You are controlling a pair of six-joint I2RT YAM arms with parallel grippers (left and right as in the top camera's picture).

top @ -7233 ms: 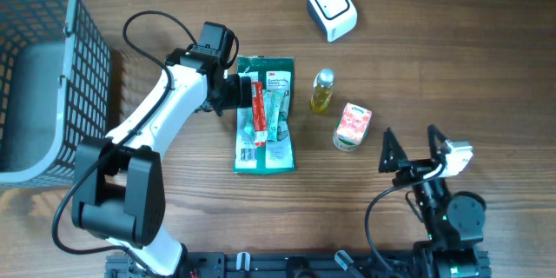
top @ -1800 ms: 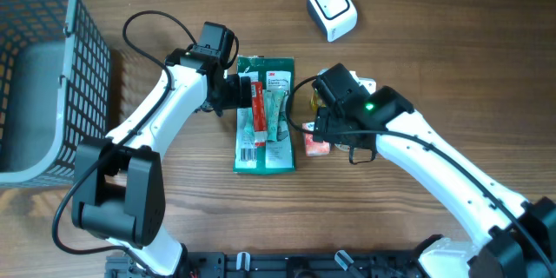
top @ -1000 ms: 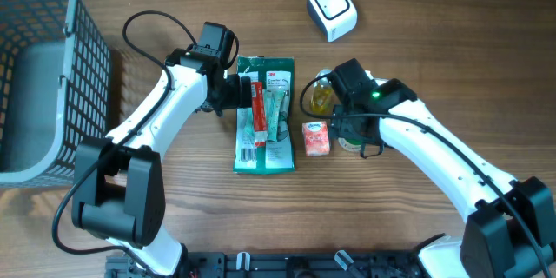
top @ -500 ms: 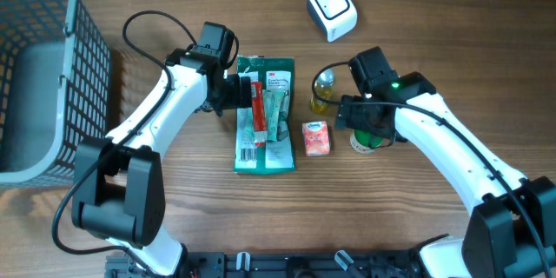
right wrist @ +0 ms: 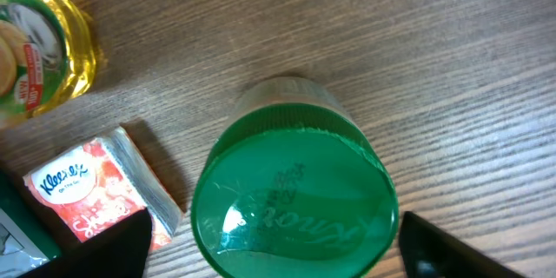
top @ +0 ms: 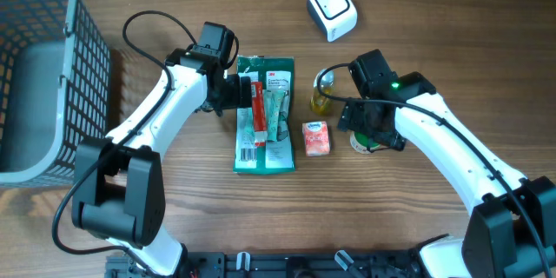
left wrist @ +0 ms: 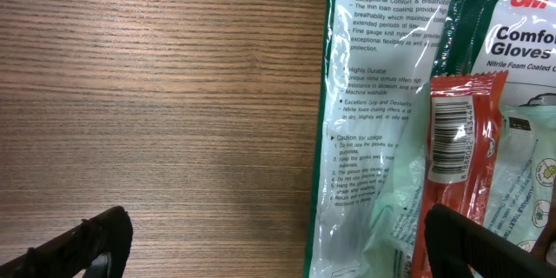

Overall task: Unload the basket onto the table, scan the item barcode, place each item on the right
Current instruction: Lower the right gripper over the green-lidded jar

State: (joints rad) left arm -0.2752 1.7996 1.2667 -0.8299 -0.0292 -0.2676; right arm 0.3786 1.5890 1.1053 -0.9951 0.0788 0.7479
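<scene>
1. The right gripper [right wrist: 278,236] hung directly over the green-lidded container [right wrist: 291,195], its fingers spread wide to either side of the lid; a sliver of table showed between one finger and the lid's edge, so it had hold of nothing
2. That container stood upright on the wooden table [top: 226,217], just beside the red Kleenex pack [top: 316,137] and near the yellow oil bottle [top: 323,92]
3. The left gripper [left wrist: 278,243] was spread fully and empty, low over the left edge of the green glove package [left wrist: 382,139], one finger above the red packet [left wrist: 459,152], whose barcode faced up
4. The white scanner [top: 332,9] sat well apart at the table's far side, and the grey basket [top: 91,95] stood at the far left
</scene>
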